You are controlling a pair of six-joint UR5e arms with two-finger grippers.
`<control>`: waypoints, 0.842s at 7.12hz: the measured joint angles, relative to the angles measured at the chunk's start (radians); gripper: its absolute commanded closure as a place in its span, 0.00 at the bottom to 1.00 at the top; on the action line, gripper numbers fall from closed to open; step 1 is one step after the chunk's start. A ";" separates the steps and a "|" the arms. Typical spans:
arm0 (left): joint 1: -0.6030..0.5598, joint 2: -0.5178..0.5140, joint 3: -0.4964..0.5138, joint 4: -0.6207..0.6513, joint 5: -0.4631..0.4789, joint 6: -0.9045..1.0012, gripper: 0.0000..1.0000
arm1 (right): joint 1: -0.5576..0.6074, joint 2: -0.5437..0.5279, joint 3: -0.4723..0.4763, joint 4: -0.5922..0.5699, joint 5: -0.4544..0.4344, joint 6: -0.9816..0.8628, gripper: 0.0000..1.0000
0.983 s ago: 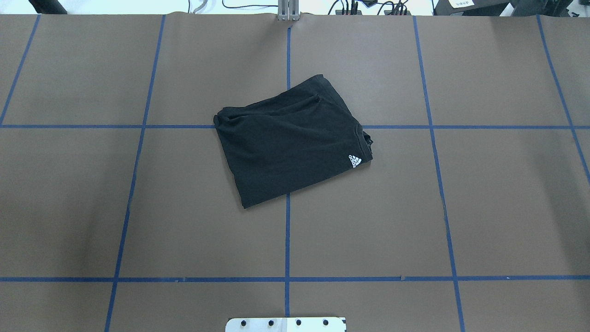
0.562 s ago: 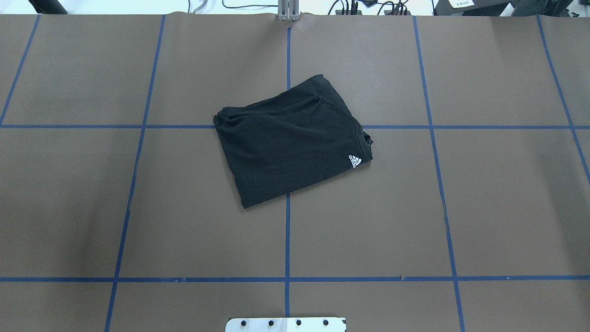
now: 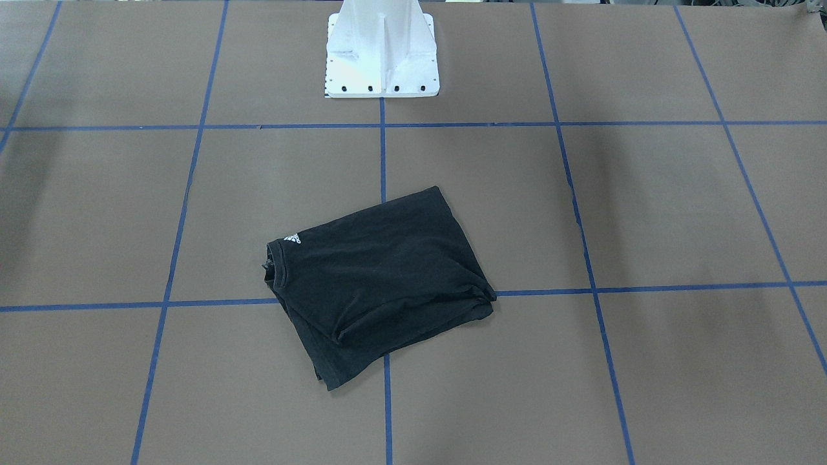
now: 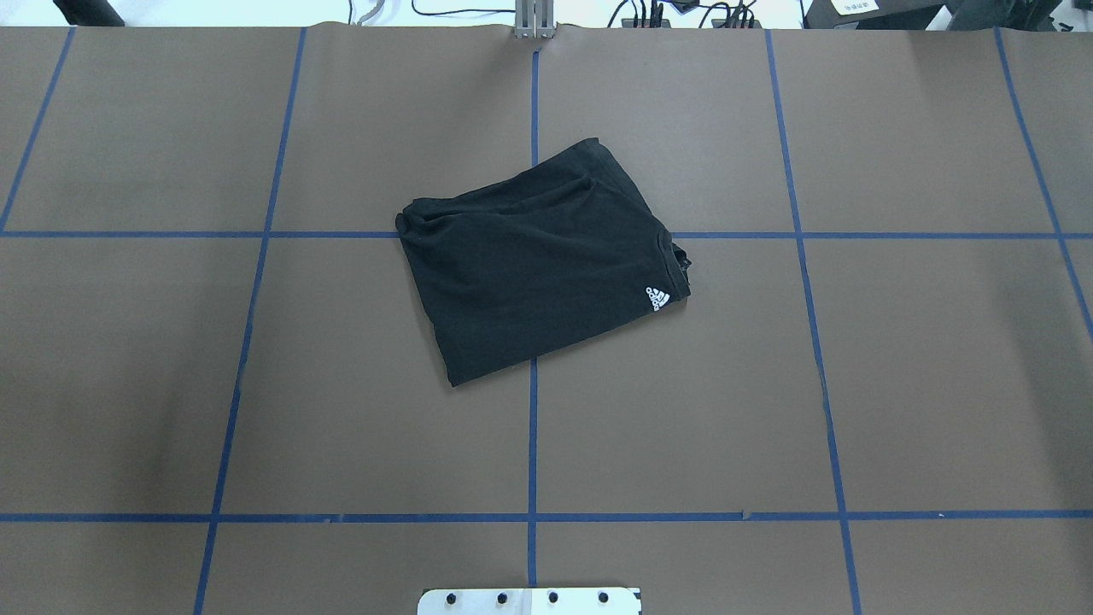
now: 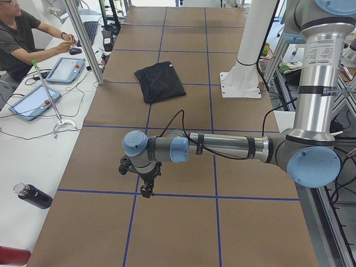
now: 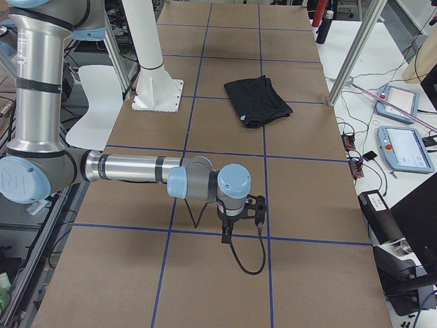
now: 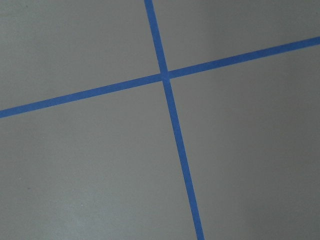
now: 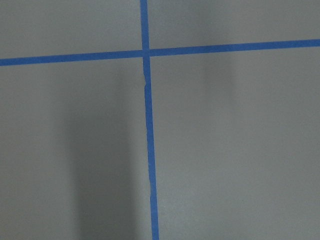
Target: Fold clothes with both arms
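Nothing has shifted in the past second: the folded black T-shirt (image 4: 538, 265) lies in the same skewed rectangle over the middle tape crossing, its small white logo (image 4: 657, 297) at the corner on the robot's right.

The left gripper (image 5: 146, 190) hangs with fingers pointing down, well above the brown table (image 4: 939, 384). The shirt is well apart from those fingers, far along the table toward its middle. The right gripper (image 6: 226, 236) hangs the same way at the opposite end, equally far from the shirt. Whether either pair of fingers is apart or together cannot be told. Each wrist camera shows only a blue tape (image 7: 170, 100) crossing on bare brown surface below the fingers.

A white pedestal (image 3: 381, 51) stands on the robot's side of the shirt. At a side bench an operator (image 5: 22, 39) sits beside two tablets (image 5: 67, 69).
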 measured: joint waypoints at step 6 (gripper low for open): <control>0.000 -0.005 -0.001 -0.002 -0.002 -0.132 0.01 | 0.001 0.003 -0.001 -0.001 -0.006 0.007 0.00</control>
